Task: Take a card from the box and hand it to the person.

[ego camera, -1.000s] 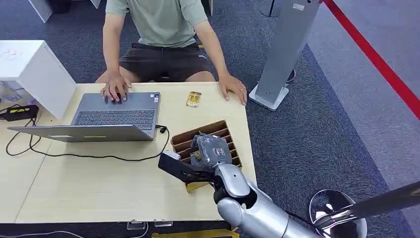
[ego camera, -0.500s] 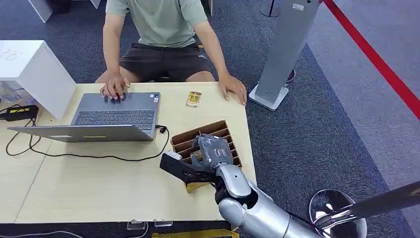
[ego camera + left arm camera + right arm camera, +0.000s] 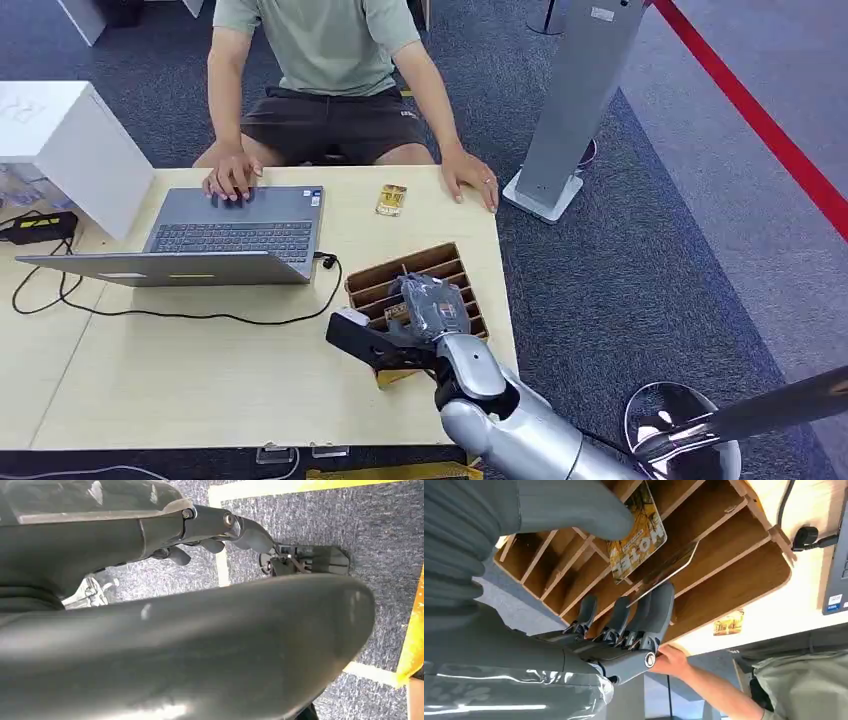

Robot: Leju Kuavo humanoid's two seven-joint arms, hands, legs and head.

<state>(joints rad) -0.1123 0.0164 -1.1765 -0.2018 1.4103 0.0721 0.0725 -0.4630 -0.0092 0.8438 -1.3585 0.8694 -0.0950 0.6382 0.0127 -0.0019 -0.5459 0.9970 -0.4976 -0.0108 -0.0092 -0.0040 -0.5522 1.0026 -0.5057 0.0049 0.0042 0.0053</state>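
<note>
The right hand (image 3: 589, 595) reaches into the slotted wooden box (image 3: 415, 285) at the table's (image 3: 200, 370) right edge, its thumb pressing a yellow card (image 3: 636, 535) from 1 side while the dark fingers (image 3: 649, 615) sit behind a thinner card, so the yellow card looks pinched but not yet lifted clear of its slot. The left hand (image 3: 220, 525) hangs over carpet, fingers nearly straight, holding nothing. Beyond the box lie another card (image 3: 391, 200), a laptop (image 3: 235, 235) and its cable (image 3: 200, 315); the person's hand (image 3: 470, 178) rests near, so the box dividers seem the main hindrance.
</note>
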